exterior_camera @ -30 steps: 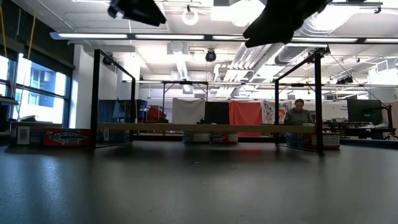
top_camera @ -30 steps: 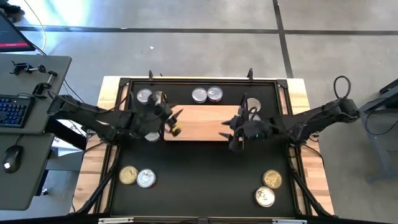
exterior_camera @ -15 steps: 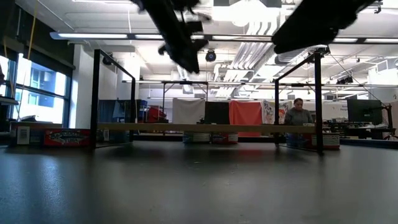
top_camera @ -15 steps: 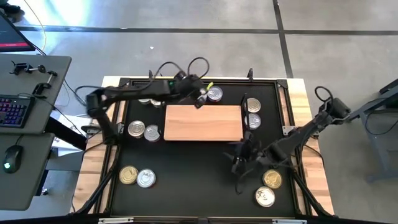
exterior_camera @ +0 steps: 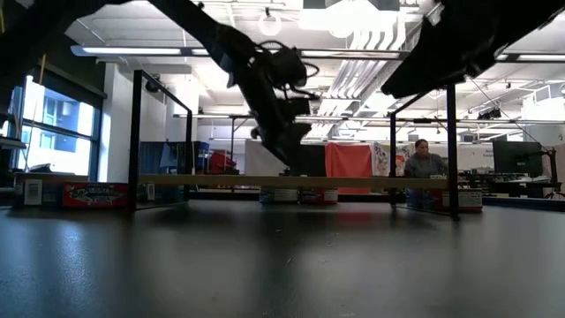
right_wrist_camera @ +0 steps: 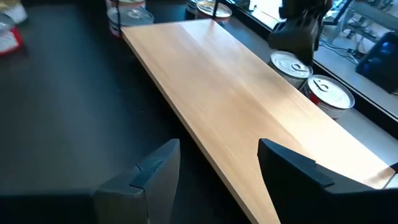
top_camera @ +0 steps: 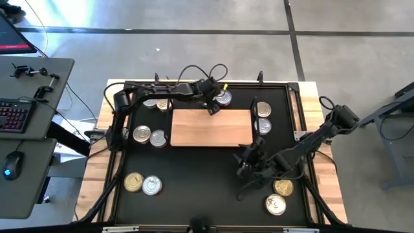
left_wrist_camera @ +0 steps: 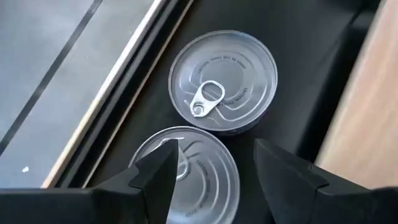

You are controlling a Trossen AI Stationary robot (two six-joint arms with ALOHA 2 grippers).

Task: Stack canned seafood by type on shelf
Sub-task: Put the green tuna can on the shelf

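So far nothing is stacked: your shelf (top_camera: 211,127) lies bare on the black mat (top_camera: 207,188), with every tin (left_wrist_camera: 222,81) in pairs around it. Your left tool (left_wrist_camera: 212,175) hovers spread and empty over the silver pair at the far edge. Your right tool (right_wrist_camera: 217,168) waits near the shelf, released, holding nothing

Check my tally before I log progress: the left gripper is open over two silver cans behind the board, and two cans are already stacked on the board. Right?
Not quite. The shelf board is bare in the high view. The rest holds: the left gripper is open over two silver cans behind it.
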